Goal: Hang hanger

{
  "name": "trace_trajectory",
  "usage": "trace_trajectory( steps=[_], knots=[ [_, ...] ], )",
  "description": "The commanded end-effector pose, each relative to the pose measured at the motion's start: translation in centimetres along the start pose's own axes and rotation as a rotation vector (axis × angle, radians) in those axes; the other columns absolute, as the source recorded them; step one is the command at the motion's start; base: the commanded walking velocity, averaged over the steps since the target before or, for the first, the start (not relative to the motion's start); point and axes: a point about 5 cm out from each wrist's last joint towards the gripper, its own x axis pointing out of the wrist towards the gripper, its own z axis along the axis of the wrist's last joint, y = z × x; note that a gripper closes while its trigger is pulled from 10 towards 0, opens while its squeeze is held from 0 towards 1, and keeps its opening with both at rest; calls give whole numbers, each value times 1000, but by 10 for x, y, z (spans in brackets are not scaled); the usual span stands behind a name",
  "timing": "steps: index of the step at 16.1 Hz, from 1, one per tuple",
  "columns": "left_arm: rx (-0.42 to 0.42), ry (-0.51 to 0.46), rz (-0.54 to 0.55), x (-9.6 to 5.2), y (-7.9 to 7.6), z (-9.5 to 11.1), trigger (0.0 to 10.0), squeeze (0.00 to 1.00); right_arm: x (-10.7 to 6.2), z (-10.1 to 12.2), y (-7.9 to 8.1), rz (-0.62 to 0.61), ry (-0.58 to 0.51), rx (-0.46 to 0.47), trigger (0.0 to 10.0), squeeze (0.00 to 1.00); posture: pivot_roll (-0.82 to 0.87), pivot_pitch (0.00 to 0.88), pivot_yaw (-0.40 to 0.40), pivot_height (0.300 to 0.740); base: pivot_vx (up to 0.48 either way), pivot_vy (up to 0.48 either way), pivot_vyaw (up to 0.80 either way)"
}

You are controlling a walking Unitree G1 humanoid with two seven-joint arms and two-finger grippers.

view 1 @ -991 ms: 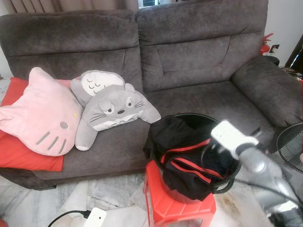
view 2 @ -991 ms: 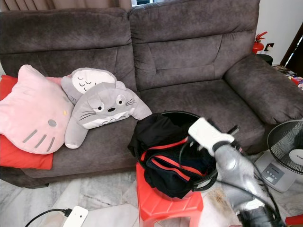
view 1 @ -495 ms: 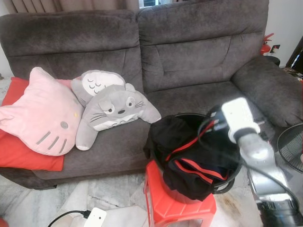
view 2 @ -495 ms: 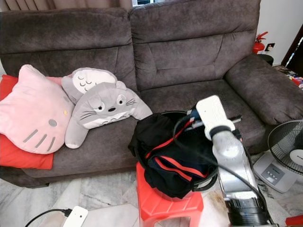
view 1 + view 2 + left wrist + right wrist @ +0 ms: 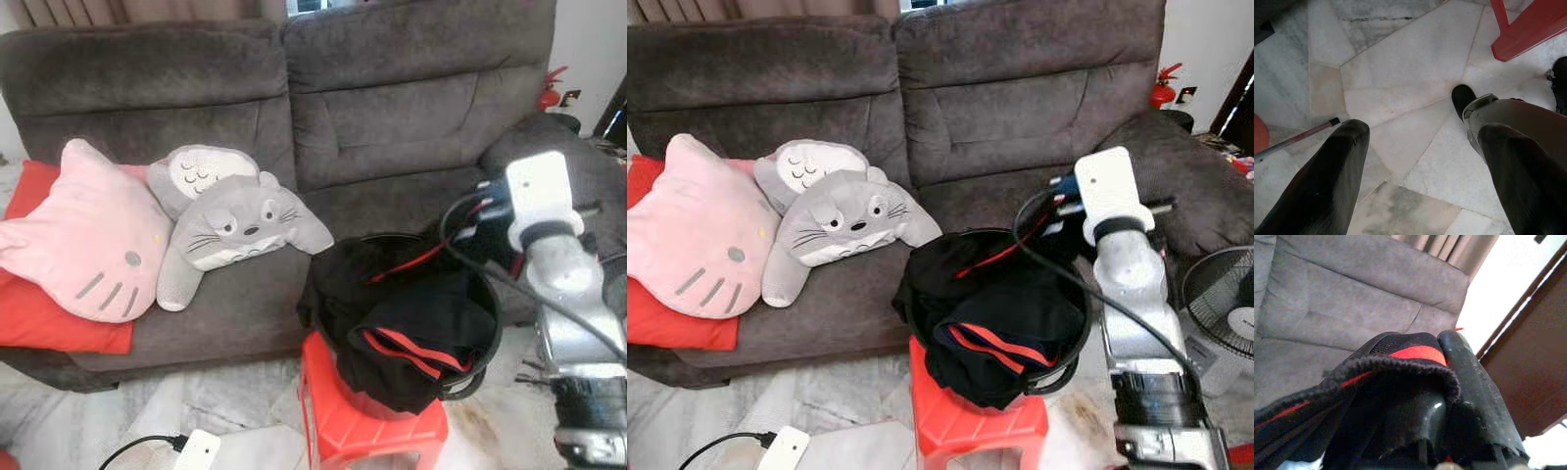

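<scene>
One black basket (image 5: 480,364) on one red stool (image 5: 372,426), three plush cushions (image 5: 240,220). The right claw (image 5: 1449,382) grips a black-red garment (image 5: 411,328); one of its fingertips is covered. The left claw (image 5: 1420,147) is wide.

Big dark grey fabric sofa (image 5: 392,117) takes up most of the room here, beige curtains (image 5: 147,10) behind it. A red cushion (image 5: 39,313), a pink cat pillow (image 5: 83,235) and two grey plushies (image 5: 235,220) sit on it. White marble floor (image 5: 1400,73), a fan (image 5: 1225,304), a red extinguisher (image 5: 1161,90) by the white wall (image 5: 1205,49).
</scene>
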Motion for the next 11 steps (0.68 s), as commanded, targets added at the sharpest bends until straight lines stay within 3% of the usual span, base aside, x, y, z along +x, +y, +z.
trace_trajectory(
  steps=[1,3,6,10,11],
  knots=[
    [19,12,5,0,2,-2,10000,0,8,18,-11,-49,-68,17,0,0,-22,0,61,740,0,0,0],
    [19,13,6,0,2,-2,10000,0,17,28,-21,-71,-98,6,0,0,-32,0,72,740,0,0,0],
    [28,13,4,0,3,-2,10000,0,44,80,-55,-146,-238,-8,0,0,-53,0,79,740,0,0,0],
    [30,13,3,0,3,-2,10000,0,54,135,-91,-248,-381,-40,0,0,-72,0,87,740,0,0,0],
    [30,14,4,0,3,-2,10000,0,53,159,-105,-290,-452,-46,0,0,-72,0,87,740,0,0,0]
  ],
)
